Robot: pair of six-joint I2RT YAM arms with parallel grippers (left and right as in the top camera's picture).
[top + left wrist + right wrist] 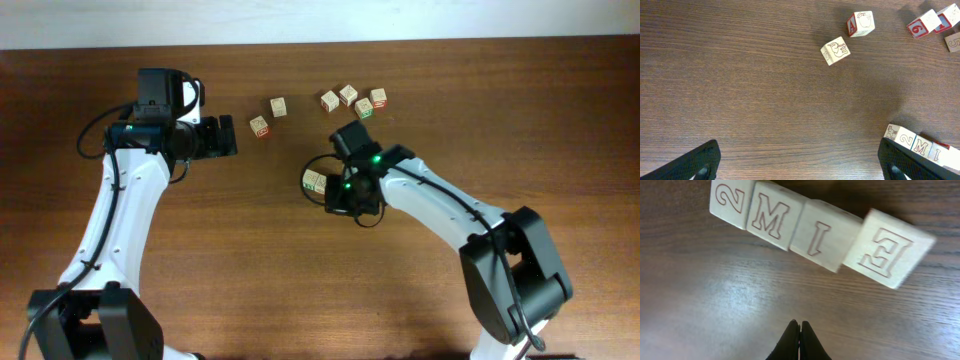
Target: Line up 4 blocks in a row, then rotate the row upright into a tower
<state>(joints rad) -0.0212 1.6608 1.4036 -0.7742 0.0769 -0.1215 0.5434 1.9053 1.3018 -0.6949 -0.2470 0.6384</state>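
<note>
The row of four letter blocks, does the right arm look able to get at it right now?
Probably yes. The right gripper, shut, points at the row of blocks just ahead, with only bare table between them. It would likely need to open first to grasp one.

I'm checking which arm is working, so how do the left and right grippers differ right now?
The left gripper is wide open; the right gripper is shut, fingers pressed together. The right gripper points at the row of four blocks from close by, not touching it; the left gripper is off to the side, nearer two loose blocks. Both hold nothing.
</note>
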